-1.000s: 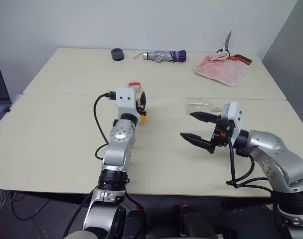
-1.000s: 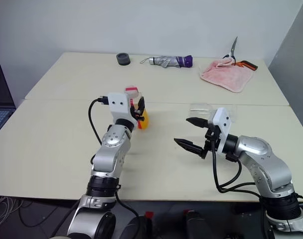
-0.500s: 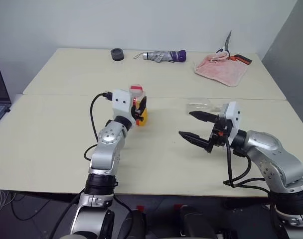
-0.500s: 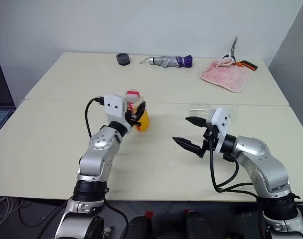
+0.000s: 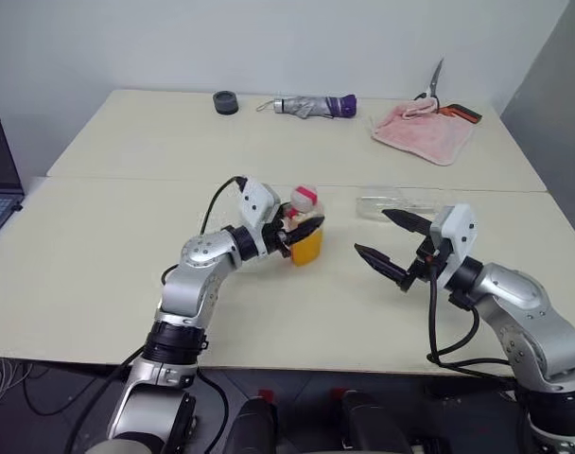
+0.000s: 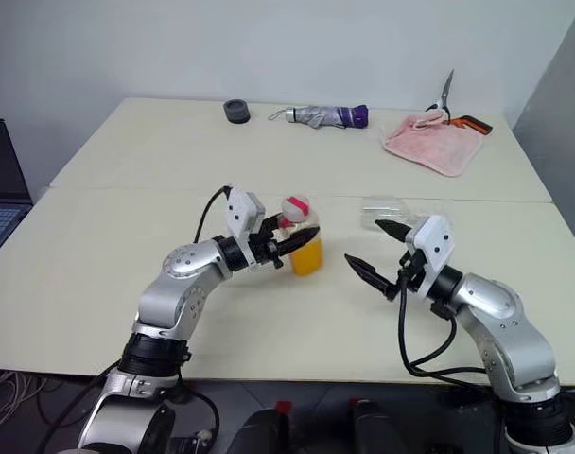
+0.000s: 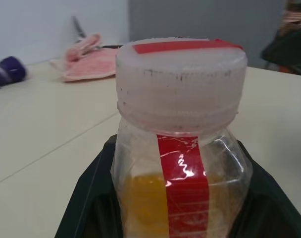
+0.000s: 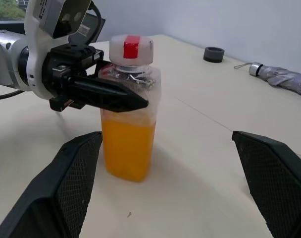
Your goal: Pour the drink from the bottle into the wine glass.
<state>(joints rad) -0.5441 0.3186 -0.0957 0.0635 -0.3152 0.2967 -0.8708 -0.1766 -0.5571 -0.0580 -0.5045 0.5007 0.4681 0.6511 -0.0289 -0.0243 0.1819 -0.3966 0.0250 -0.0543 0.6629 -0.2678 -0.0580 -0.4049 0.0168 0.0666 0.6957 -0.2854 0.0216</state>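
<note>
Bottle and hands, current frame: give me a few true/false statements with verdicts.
1. The left hand is shut on the bottle. True.
2. The bottle lies on its side. False: it is held upright in the left hand.
3. The right hand is open and holds nothing. True.
4. The bottle's cap is off. False: the whitish cap with a red strip is on.
5. The drink is orange-yellow and fills the bottle's lower part. True.
6. The pink cloth lies under the bottle. False: it lies at the table's far right side.

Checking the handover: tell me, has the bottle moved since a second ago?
Yes. The bottle, in the left gripper, shifted toward the right gripper, judged against the table seam.
</note>
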